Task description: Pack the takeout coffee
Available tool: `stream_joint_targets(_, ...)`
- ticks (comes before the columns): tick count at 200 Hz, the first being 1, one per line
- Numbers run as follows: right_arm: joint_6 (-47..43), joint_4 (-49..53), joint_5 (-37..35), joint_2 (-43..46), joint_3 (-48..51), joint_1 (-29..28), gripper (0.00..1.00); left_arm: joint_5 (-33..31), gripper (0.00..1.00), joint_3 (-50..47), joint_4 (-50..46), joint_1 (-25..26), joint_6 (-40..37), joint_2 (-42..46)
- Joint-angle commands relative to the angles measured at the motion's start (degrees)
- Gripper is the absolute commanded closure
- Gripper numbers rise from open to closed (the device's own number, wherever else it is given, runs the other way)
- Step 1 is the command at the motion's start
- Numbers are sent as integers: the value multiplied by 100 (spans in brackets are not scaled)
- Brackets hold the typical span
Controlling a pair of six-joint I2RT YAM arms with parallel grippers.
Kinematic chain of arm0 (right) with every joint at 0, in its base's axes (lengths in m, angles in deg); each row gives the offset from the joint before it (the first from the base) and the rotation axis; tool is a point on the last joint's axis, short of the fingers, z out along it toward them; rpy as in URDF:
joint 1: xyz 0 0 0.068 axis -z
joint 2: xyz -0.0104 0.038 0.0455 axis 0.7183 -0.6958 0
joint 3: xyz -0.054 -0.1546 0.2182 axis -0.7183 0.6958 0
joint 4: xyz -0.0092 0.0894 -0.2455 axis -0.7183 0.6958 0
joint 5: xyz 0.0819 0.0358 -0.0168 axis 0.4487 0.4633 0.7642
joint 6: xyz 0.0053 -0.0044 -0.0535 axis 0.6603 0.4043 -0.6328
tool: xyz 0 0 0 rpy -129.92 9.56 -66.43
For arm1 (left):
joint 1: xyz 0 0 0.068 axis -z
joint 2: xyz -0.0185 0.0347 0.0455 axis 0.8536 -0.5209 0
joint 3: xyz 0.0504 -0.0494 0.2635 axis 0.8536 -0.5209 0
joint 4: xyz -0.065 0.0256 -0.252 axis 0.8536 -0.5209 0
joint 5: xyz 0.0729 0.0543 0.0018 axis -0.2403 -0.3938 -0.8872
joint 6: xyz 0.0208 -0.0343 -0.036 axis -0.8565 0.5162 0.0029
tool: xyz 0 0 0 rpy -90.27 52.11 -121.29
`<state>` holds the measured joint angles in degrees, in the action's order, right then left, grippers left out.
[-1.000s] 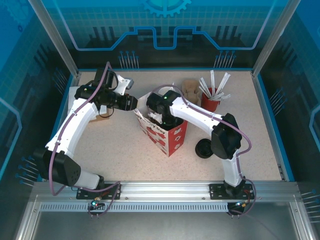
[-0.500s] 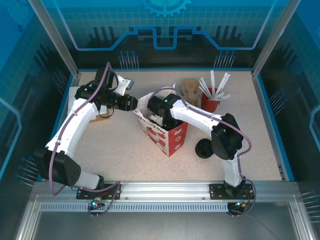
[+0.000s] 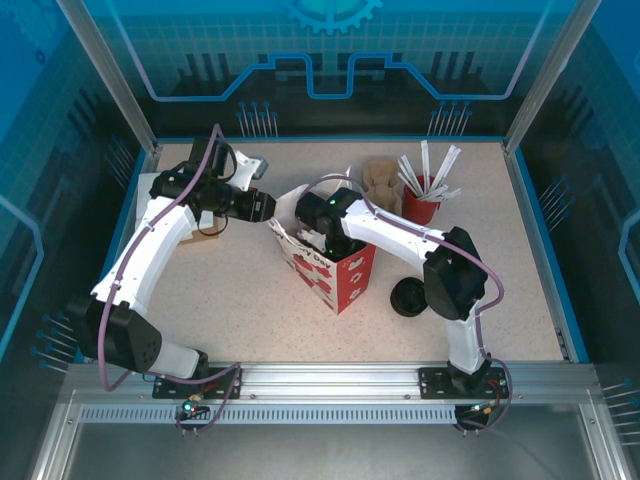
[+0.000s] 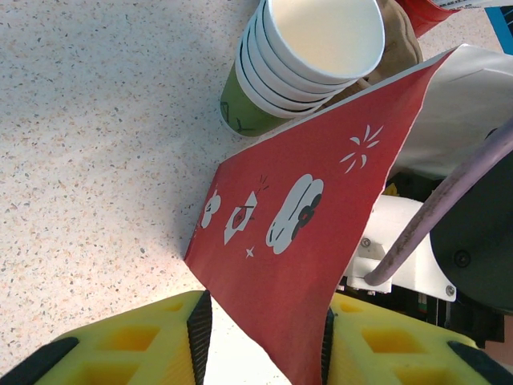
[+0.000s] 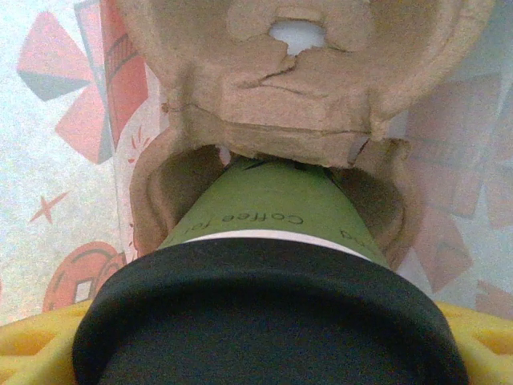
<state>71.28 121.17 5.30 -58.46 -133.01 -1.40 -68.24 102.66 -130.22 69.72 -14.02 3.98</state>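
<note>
A pile of black lids (image 3: 407, 297) lies just right of the red bag (image 3: 335, 272). Inside the bag, the right claw (image 5: 264, 361) clasps the lidded coffee cup (image 5: 268, 212), whose base sits in a cardboard carrier (image 5: 304, 104). At the bag's upper left, the left claw (image 4: 260, 341) straddles a flap (image 4: 296, 233); whether it truly pinches is unclear. A cup stack (image 4: 313, 48) stands behind the bag.

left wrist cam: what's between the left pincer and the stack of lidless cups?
The red paper bag's flap. In the left wrist view it runs from between the fingers of the left pincer up to the foot of the cup stack.
</note>
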Motion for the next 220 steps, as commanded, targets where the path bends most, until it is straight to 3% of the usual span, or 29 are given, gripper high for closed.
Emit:
stream_joint_targets(1, -58, 201, 51, 44, 173, -15, 17, -181, 60, -61, -241, 30, -159, -109)
stream_joint_targets(220, -120, 12, 108, 284, 184, -33, 17, -182, 58, -122, -171, 31, -89, -183)
